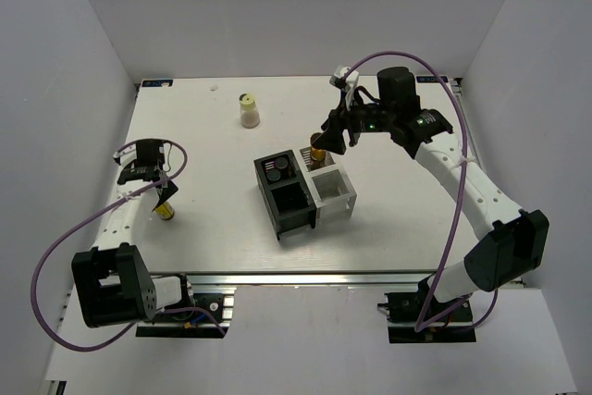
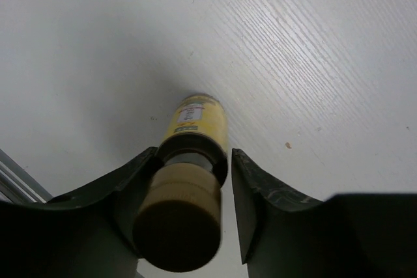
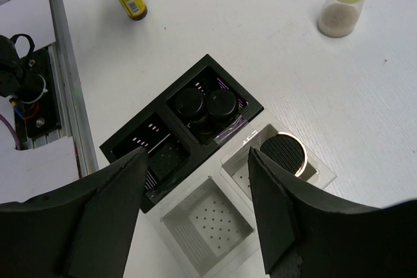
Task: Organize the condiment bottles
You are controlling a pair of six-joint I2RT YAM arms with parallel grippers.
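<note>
Left gripper [image 2: 193, 155] jaws spread astride yellow bottle [image 2: 195, 122] at 9 o'clock on table [image 1: 213, 247], gap one side; likely light, rigid, slick, so pinch high on body; right gripper [image 3: 195, 157] spread, empty.

Item: one yellow bottle [image 2: 195, 122] with a pale label [image 2: 188, 114], standing upright on the white wood-grained bench [image 2: 313, 43]. Its cap [image 2: 177, 226] is dull tan, nearest the lens and blurred.
Left tool [image 2: 195, 155]: dark fingers [image 2: 260, 200] flank the bottle's neck, a thin strip of bench showing between bottle and right finger.
</note>
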